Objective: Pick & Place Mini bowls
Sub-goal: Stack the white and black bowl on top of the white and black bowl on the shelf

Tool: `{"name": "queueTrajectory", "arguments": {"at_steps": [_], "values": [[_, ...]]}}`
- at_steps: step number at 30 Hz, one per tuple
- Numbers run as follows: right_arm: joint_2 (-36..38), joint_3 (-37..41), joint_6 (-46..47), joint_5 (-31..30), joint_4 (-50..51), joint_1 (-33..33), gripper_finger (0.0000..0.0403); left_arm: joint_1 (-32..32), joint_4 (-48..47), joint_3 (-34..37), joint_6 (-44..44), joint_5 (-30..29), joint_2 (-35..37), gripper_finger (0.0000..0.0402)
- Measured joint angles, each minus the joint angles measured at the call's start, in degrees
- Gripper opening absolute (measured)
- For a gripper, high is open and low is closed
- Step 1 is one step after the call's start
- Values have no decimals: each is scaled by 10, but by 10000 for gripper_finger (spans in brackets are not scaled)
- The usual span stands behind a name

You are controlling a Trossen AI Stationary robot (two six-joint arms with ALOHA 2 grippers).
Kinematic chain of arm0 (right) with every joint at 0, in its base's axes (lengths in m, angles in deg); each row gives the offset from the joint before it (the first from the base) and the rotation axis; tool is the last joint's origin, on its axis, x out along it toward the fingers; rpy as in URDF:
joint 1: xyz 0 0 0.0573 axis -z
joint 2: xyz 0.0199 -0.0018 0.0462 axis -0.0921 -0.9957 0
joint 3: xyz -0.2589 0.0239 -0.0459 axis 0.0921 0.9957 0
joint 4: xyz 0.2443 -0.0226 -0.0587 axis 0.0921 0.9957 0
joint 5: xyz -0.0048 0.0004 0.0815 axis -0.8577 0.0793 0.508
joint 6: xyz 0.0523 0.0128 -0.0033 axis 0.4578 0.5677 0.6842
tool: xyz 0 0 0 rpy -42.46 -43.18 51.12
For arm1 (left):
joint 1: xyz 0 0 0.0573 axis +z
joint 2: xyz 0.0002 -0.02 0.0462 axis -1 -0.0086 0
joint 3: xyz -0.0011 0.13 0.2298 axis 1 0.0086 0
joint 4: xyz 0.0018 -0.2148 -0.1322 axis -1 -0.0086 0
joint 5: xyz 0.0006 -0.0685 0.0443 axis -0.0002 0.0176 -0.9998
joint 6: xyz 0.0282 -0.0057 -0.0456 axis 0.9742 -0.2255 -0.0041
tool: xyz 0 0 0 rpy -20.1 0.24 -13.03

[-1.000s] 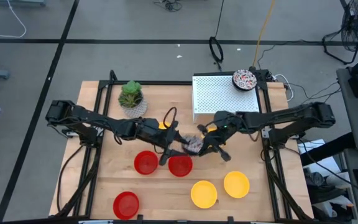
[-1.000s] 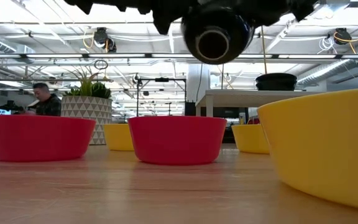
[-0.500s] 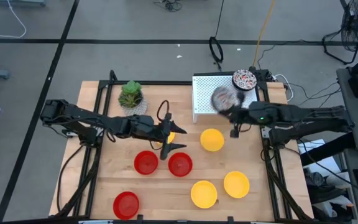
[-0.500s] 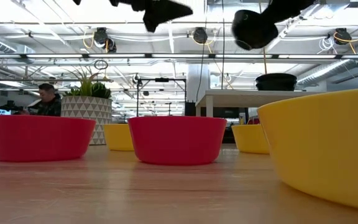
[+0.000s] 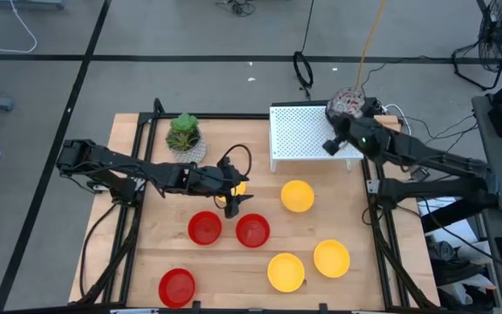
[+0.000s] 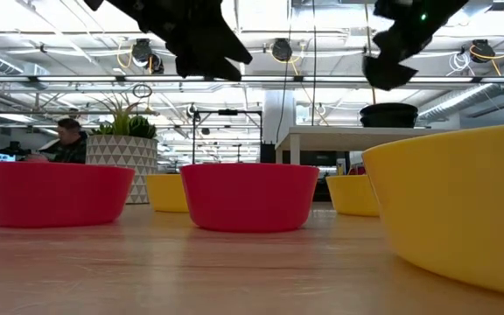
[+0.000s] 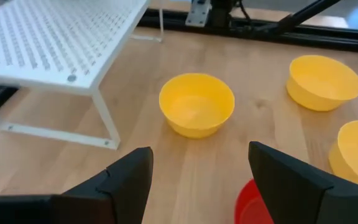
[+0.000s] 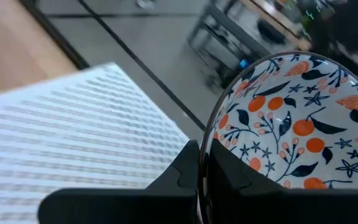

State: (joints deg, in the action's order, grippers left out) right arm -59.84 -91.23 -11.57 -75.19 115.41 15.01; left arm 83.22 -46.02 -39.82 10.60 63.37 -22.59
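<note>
A second ago both grippers met over the middle of the pale wooden table, with a speckled bowl between them. Now the right gripper has moved over to the far right corner of the white metal rack with tiny holes. It pinches the rim of the small white bowl with orange flowers and dark leaves, and its fingers are squeezed tight on that rim. The left gripper has pulled back toward the middle of the table and hangs above the wood with its two dark fingers spread wide and nothing between them. A yellow round bowl that the arms covered before now sits in plain sight, just in front of the rack. Two more yellow bowls sit near the front right, and three red round bowls sit toward the front left. Another yellow bowl is mostly hidden under the left gripper. From above, the flowered bowl is blurry, and I cannot tell if another bowl sits under it. The green plant in a patterned pot stands at the back left.
</note>
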Motion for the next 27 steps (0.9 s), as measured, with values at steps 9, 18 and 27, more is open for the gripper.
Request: {"name": "queueTrajectory", "arguments": {"at_steps": [9, 18, 27], "values": [[-34, 0, 21, 144, 4, 130, 6, 0, -12, 0, -17, 0, 0, 269], [-57, 0, 20, 156, 16, 165, 6, 0, -34, 0, -17, 0, 0, 269], [-71, 0, 28, 156, 36, 179, 7, 0, -33, 0, -17, 0, 0, 269]]}}
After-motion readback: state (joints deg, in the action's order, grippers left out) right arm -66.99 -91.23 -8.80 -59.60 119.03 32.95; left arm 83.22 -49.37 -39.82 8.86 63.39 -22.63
